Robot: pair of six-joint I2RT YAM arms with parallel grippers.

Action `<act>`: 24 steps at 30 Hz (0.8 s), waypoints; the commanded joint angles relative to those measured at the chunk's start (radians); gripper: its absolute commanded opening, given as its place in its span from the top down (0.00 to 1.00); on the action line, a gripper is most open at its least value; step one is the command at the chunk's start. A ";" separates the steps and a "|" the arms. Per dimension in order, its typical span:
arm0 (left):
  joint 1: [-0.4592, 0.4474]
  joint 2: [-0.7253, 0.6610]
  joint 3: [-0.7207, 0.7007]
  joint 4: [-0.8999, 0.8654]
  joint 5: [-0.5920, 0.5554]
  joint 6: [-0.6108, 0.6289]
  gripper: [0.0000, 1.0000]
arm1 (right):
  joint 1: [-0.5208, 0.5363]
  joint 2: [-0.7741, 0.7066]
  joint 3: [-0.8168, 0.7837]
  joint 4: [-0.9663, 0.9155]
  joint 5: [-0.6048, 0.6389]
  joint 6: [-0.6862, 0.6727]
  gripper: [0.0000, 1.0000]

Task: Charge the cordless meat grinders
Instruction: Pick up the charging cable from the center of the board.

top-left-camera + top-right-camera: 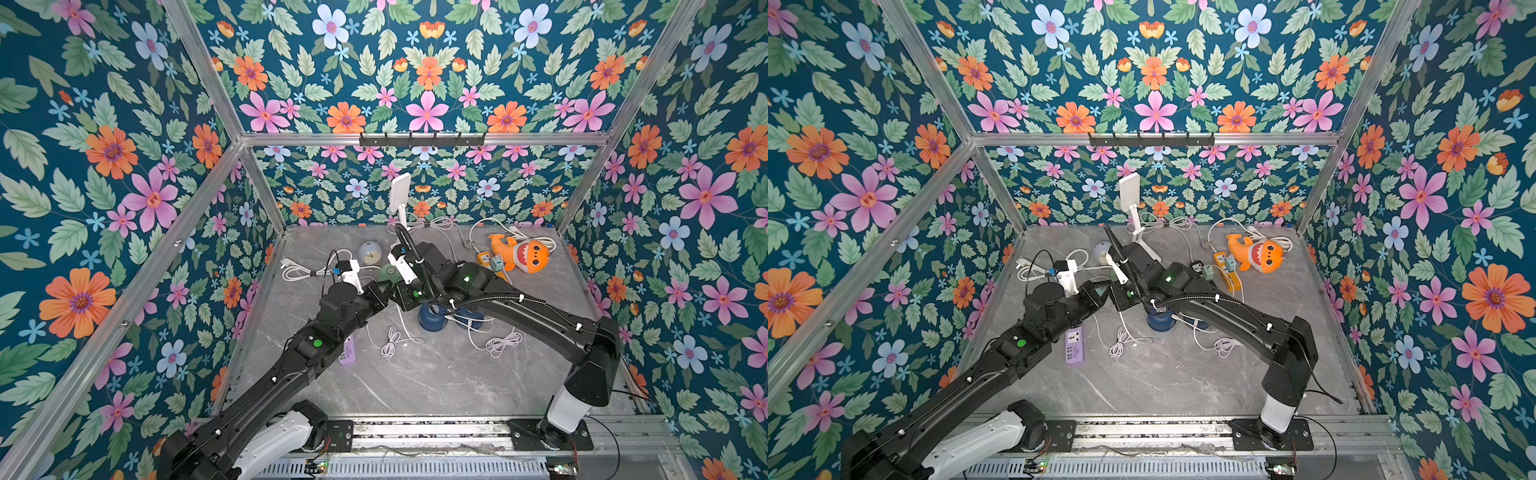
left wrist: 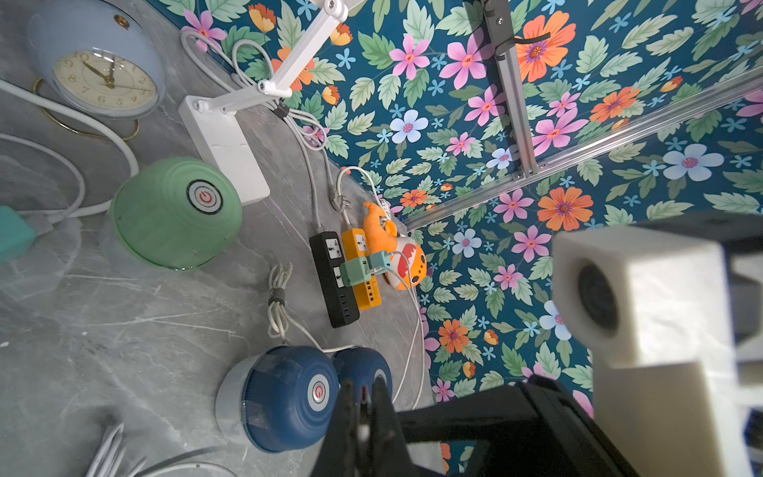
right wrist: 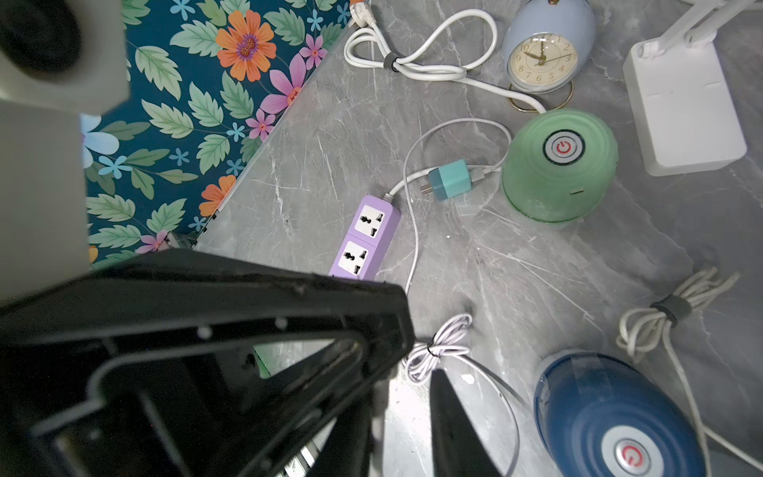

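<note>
Jaws of the left gripper (image 2: 362,388) are closed, fingers pressed flat together in the left wrist view. I cannot tell whether anything thin sits between them. On the right gripper (image 3: 423,355) the jaws stand a little apart. Bare table shows in the gap and nothing is seen clamped.

Pose: the left arm (image 1: 291,365) is stretched long and low from its base. The right arm (image 1: 540,316) has its elbow raised and its forearm sloping down. Both wrists converge, grippers almost tip to tip, just on the robot's side of the alarm clock (image 1: 370,252).

Task things: the pale green grinder (image 3: 557,165) sits upright on the table (image 1: 415,386), just beside the clock. The two navy grinders (image 2: 285,396) are well apart from the clock, toward the robot, close together.

Views: in both top views the green grinder lies mostly under the grippers; both wrist views show it whole.
- The right wrist view catches one navy unit only. It also gives the loose teal adapter (image 3: 450,179) plainly, prongs bare, to the side of the green grinder. The purple power strip (image 3: 367,239) lies further out, two sockets showing, both empty.
- The left wrist view shows the black strip (image 2: 342,305) and orange strip (image 2: 367,299) side by side, well apart from the clock, with two adapters (image 2: 355,270) plugged in.

Writing: the clock's dial numerals 1–12 are legible. A red power symbol marks each grinder's silvery button (image 3: 563,147). Print on the purple strip is too small to read.
</note>
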 commanded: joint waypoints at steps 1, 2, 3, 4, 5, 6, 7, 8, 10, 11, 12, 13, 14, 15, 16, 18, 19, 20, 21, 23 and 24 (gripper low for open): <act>-0.001 -0.002 0.002 0.013 0.019 -0.002 1.00 | 0.000 -0.001 0.006 0.019 0.010 -0.003 0.73; 0.000 -0.002 0.000 0.013 0.020 -0.005 1.00 | 0.000 -0.001 0.008 0.022 0.009 -0.003 0.73; 0.000 -0.002 -0.001 0.014 0.021 -0.007 1.00 | 0.000 -0.003 0.006 0.026 0.010 -0.001 0.73; -0.001 -0.003 -0.002 0.016 0.023 -0.010 1.00 | 0.000 -0.003 0.006 0.031 0.011 -0.001 0.74; -0.001 -0.005 -0.002 0.016 0.023 -0.013 1.00 | -0.001 -0.004 0.003 0.039 0.011 0.000 0.74; -0.001 -0.007 -0.006 0.017 0.025 -0.018 1.00 | 0.000 -0.005 -0.001 0.047 0.013 0.000 0.74; -0.001 -0.010 -0.011 0.023 0.026 -0.026 1.00 | 0.000 -0.007 -0.003 0.056 0.013 0.002 0.74; -0.001 -0.012 -0.016 0.030 0.030 -0.033 1.00 | 0.000 -0.009 -0.009 0.068 0.013 0.000 0.74; -0.001 -0.015 -0.022 0.040 0.040 -0.046 1.00 | 0.000 -0.016 -0.022 0.093 0.017 -0.003 0.75; -0.001 -0.016 -0.022 0.043 0.047 -0.052 1.00 | 0.000 -0.020 -0.031 0.108 0.017 -0.007 0.76; -0.001 -0.014 -0.024 0.046 0.051 -0.057 1.00 | 0.000 -0.025 -0.038 0.118 0.020 -0.011 0.77; -0.001 -0.014 -0.026 0.048 0.058 -0.064 1.00 | 0.000 -0.028 -0.044 0.129 0.023 -0.018 0.77; -0.001 -0.014 -0.027 0.052 0.064 -0.070 1.00 | 0.000 -0.032 -0.051 0.140 0.027 -0.024 0.78; -0.001 -0.014 -0.030 0.056 0.068 -0.075 1.00 | 0.000 -0.037 -0.058 0.148 0.028 -0.029 0.78; 0.000 -0.014 -0.035 0.061 0.074 -0.082 1.00 | -0.001 -0.041 -0.064 0.158 0.030 -0.038 0.78; -0.001 -0.016 -0.041 0.075 0.087 -0.093 1.00 | 0.000 -0.051 -0.078 0.176 0.033 -0.055 0.80; -0.001 -0.016 -0.043 0.079 0.091 -0.098 1.00 | 0.000 -0.056 -0.087 0.186 0.034 -0.063 0.81; -0.001 -0.016 -0.042 0.079 0.094 -0.099 1.00 | 0.000 -0.057 -0.092 0.191 0.035 -0.072 0.82; -0.001 -0.014 -0.041 0.078 0.096 -0.098 1.00 | 0.000 -0.057 -0.095 0.192 0.037 -0.078 0.83; -0.001 -0.012 -0.040 0.078 0.102 -0.101 1.00 | 0.000 -0.058 -0.100 0.193 0.039 -0.092 0.85; -0.001 -0.010 -0.040 0.078 0.107 -0.100 1.00 | 0.000 -0.058 -0.100 0.192 0.037 -0.097 0.86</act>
